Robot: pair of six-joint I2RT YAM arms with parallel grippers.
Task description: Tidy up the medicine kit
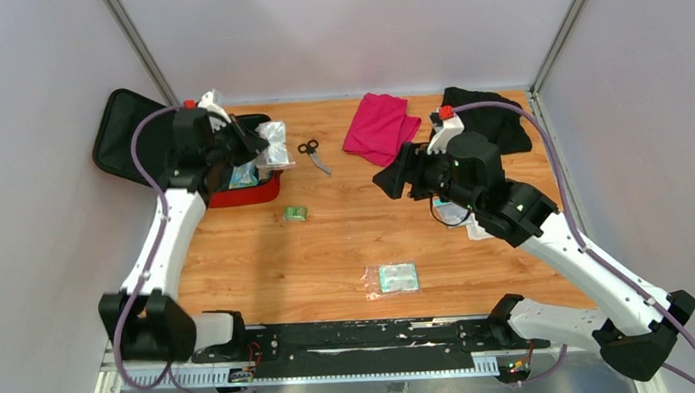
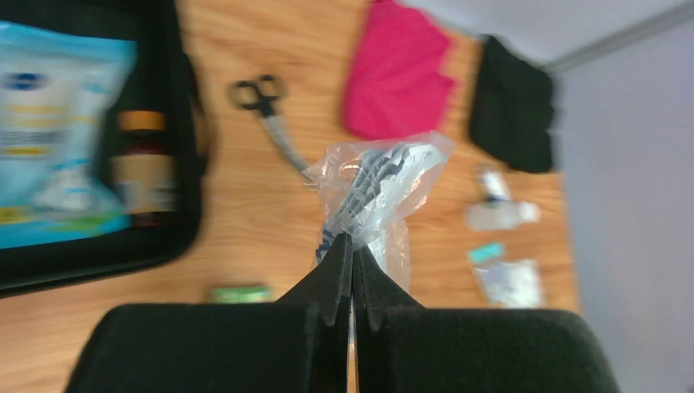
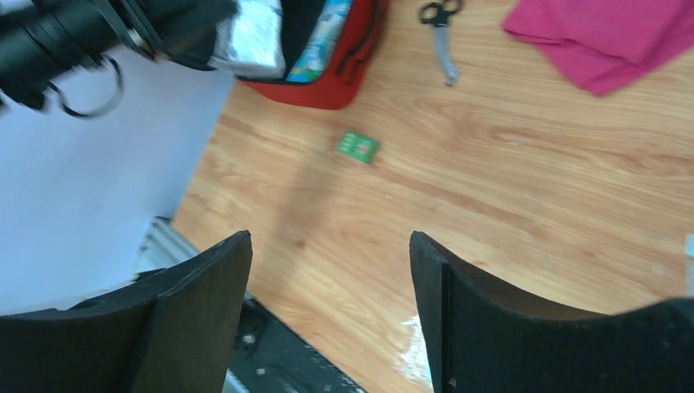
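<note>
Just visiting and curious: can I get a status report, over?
Left gripper shut on a clear plastic packet, near the open medicine kit. Right gripper open, empty. Scissors and green packet loose on table; nothing blocking the kit.

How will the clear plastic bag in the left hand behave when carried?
Probably floppy: the bag looks crumpled above the shut left hand. Likely light, since a small pinch holds it. Its glossy film may slip.
</note>
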